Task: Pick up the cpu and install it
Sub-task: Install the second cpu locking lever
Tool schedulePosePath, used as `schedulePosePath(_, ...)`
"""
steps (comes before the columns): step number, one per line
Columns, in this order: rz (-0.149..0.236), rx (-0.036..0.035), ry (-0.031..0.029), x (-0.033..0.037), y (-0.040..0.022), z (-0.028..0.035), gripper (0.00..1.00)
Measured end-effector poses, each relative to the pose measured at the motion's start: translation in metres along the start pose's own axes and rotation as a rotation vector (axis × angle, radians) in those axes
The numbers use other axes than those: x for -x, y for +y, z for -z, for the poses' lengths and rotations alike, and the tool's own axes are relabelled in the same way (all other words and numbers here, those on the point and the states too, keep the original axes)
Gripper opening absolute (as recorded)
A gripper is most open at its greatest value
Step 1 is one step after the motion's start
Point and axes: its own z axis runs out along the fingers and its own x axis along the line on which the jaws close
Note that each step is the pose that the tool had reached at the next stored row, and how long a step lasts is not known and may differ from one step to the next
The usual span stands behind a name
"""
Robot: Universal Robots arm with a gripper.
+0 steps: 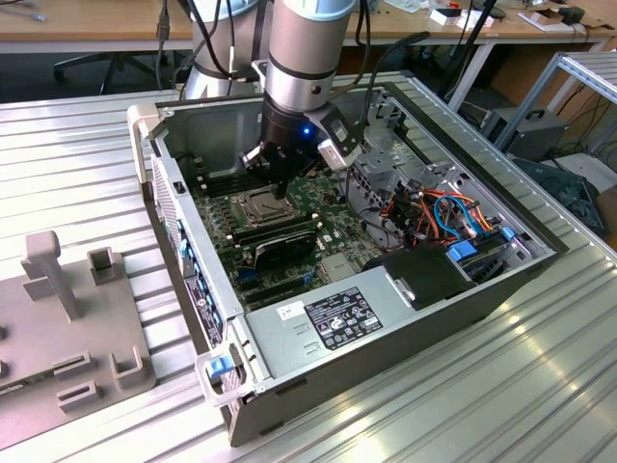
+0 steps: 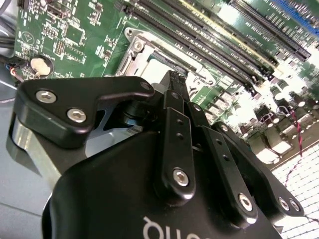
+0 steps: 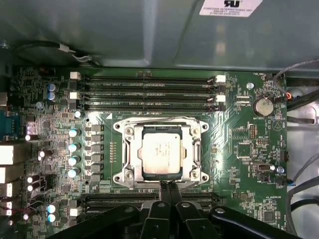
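Gripper (image 3: 167,186) hovering just beside the socket (image 3: 160,154), fingers pressed together, cpu (image 3: 159,152) lying seated inside the socket

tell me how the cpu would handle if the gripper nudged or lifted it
The cpu looks like a thin, flat metal-topped square, so probably stiff and light. Its smooth top may be slippery. Lying low inside the socket frame, it would likely resist sliding sideways.
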Motion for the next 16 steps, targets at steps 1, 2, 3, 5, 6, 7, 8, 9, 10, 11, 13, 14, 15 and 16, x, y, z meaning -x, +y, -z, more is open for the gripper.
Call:
schedulePosePath(1, 0.000, 0.0000, 0.0000, 0.0000, -0.0043, 0.0002, 0.11)
schedulePosePath(2, 0.000, 0.0001, -0.0002, -0.0007, -0.0069, 0.0003, 0.11)
schedulePosePath(3, 0.000, 0.0000, -0.0023, -0.0051, -0.0072, 0.0003, 0.11)
schedulePosePath(5, 0.000, -0.0003, 0.0088, -0.0062, -0.0076, -0.0007, 0.11)
schedulePosePath(6, 0.000, -0.0001, 0.0089, -0.0062, -0.0076, -0.0008, 0.11)
schedulePosePath(7, 0.000, -0.0001, 0.0093, -0.0062, -0.0075, -0.0008, 0.11)
schedulePosePath(8, -0.001, 0.0000, 0.0095, -0.0062, -0.0075, -0.0008, 0.11)
schedulePosePath(9, -0.001, 0.0000, 0.0094, -0.0062, -0.0076, -0.0008, 0.11)
schedulePosePath(10, 0.000, -0.0001, 0.0095, -0.0062, -0.0076, -0.0008, 0.11)
schedulePosePath(11, 0.000, 0.0000, 0.0094, -0.0064, -0.0076, -0.0009, 0.11)
schedulePosePath(13, 0.000, 0.0000, 0.0094, -0.0078, -0.0076, -0.0012, 0.11)
schedulePosePath(14, 0.000, 0.0000, 0.0095, -0.0093, -0.0076, -0.0015, 0.11)
schedulePosePath(15, -0.001, -0.0001, 0.0095, -0.0110, -0.0076, -0.0018, 0.11)
schedulePosePath(16, -0.001, 0.0000, 0.0095, -0.0119, -0.0076, -0.0021, 0.11)
